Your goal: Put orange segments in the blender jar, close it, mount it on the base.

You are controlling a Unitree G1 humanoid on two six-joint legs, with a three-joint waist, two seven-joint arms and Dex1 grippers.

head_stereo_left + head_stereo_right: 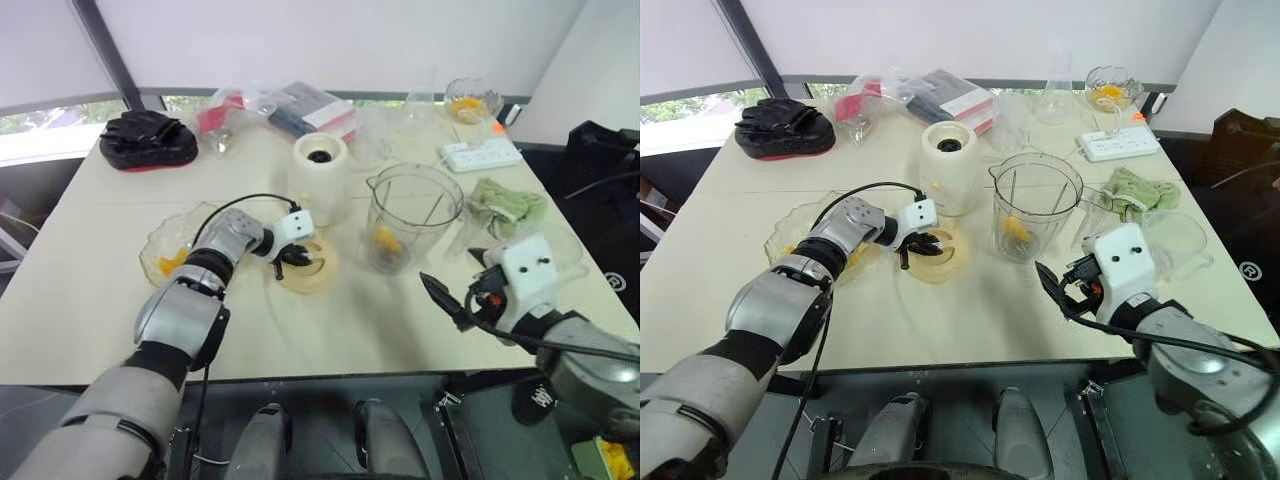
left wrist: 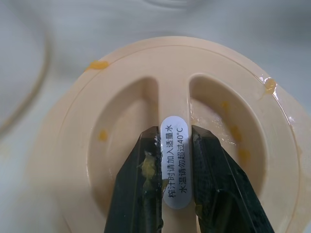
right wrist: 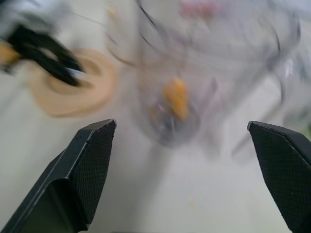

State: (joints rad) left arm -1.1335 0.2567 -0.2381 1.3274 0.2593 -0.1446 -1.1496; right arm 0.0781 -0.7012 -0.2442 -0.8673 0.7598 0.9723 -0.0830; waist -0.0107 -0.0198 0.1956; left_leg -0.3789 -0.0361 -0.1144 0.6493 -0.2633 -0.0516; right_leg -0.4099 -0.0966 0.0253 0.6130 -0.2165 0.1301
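A cream round lid (image 1: 310, 268) lies flat on the table, left of the blender jar (image 1: 412, 215). My left gripper (image 2: 176, 131) is shut on the lid's labelled centre ridge (image 2: 175, 165), one finger on each side. The clear blender jar stands upright and uncovered, with orange segments (image 1: 386, 240) at its bottom. Behind the lid stands the cream-white base (image 1: 320, 175), its dark socket facing up. More orange segments (image 1: 170, 264) lie in a shallow glass bowl (image 1: 160, 235) on the left. My right gripper (image 3: 181, 124) hovers open and empty in front of the jar, near the table's front right.
A green cloth (image 1: 505, 205) and a white power strip (image 1: 480, 153) lie right of the jar. A glass bowl with orange pieces (image 1: 470, 100) stands at the back right. Packets (image 1: 300, 105) and a black object (image 1: 147, 140) line the far edge.
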